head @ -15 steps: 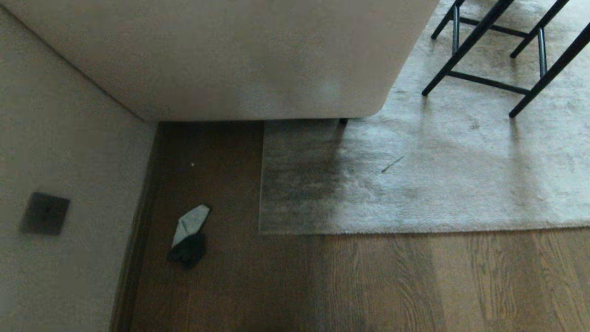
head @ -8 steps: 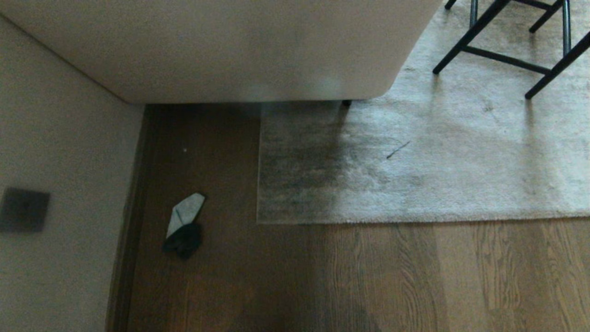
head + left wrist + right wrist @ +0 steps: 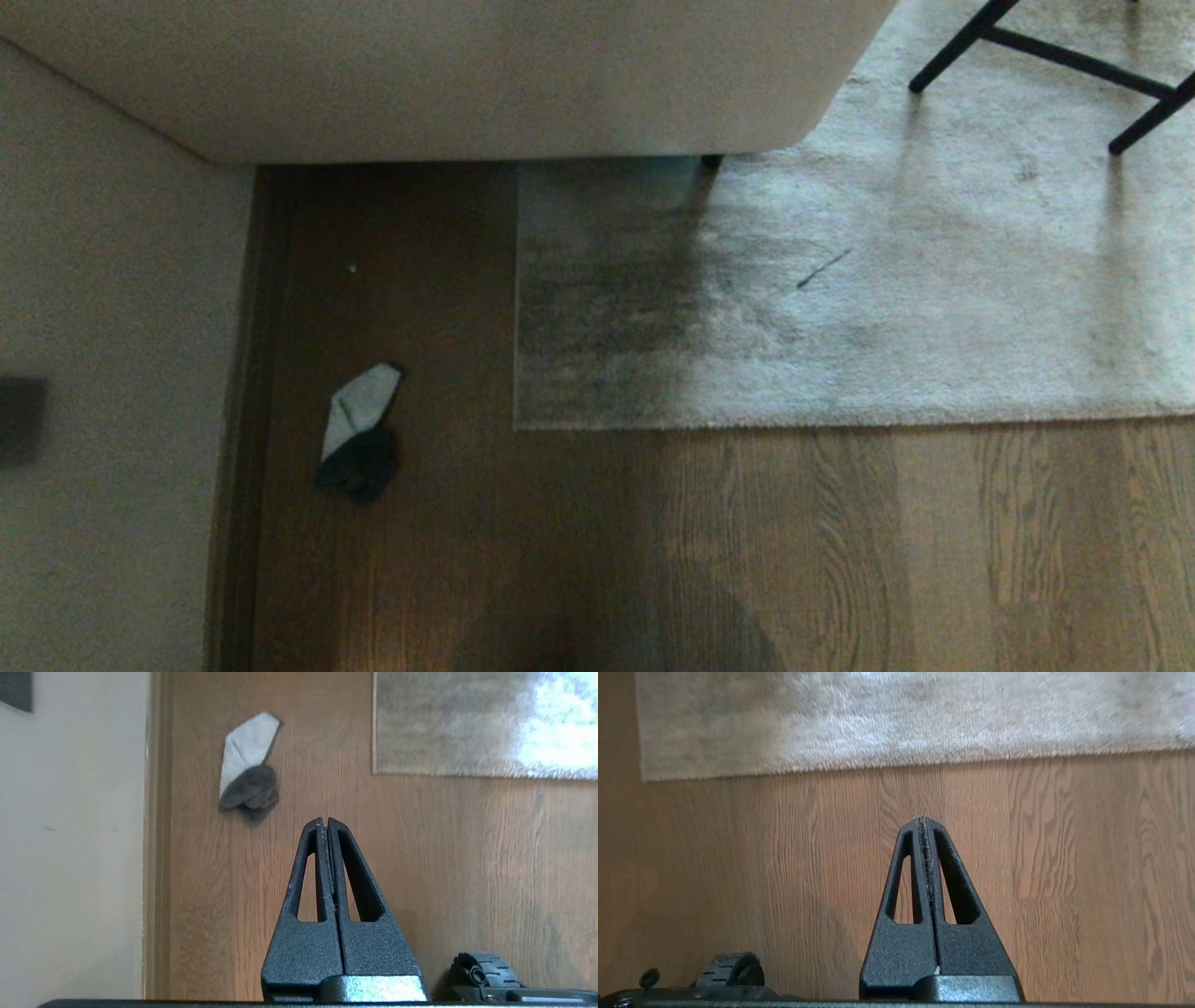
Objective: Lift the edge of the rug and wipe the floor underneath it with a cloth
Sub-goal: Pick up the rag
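Both claws clenched on nothing: left gripper [image 3: 327,820] aimed near the cloth [image 3: 249,760], right gripper [image 3: 926,818] over floor [image 3: 1017,868] by the rug edge [image 3: 878,765].

Head view: I see a dim, murky picture, with a broad shadow darkening the rug edge [image 3: 607,411] near its corner and the floor [image 3: 448,560] beside it. Left wrist view: I note bright, blown-out glare on the rug's far part and soft motion blur. Right wrist view: evenly lit, warm, rug pile slightly smeared.
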### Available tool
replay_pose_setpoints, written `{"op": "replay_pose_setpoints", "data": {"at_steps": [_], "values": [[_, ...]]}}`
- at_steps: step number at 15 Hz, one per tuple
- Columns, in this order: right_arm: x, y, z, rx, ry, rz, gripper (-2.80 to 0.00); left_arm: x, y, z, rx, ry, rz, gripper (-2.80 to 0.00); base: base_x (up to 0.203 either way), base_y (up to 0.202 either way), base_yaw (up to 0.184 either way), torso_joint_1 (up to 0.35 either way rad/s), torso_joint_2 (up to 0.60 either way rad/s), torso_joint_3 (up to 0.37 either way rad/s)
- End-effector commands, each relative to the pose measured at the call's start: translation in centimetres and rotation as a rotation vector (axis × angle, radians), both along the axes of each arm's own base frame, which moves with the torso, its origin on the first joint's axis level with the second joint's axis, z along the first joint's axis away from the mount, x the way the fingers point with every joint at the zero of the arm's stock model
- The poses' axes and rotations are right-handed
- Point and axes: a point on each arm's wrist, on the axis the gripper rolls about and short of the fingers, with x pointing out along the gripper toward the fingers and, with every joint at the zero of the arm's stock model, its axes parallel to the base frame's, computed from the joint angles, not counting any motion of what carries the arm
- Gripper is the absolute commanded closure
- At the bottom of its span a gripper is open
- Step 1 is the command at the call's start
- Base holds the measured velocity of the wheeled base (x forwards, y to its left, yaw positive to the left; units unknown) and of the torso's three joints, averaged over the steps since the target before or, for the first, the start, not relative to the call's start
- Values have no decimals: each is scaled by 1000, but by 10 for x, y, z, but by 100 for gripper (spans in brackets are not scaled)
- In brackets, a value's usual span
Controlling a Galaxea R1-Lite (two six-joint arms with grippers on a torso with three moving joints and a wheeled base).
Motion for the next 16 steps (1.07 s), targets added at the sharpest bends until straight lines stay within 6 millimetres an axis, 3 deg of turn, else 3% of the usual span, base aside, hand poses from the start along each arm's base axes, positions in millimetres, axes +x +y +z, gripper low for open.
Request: {"op": "replay_pose_setpoints", "data": {"at_steps": [1, 16], "values": [[0, 0, 0, 0, 1, 0, 0, 0, 0, 0, -1, 0, 0, 0, 0, 0, 0, 2, -2, -196], [0, 0, 0, 0, 1, 0, 0, 0, 0, 0, -1, 0, 0, 0, 0, 0, 0, 2, 3, -197]]}}
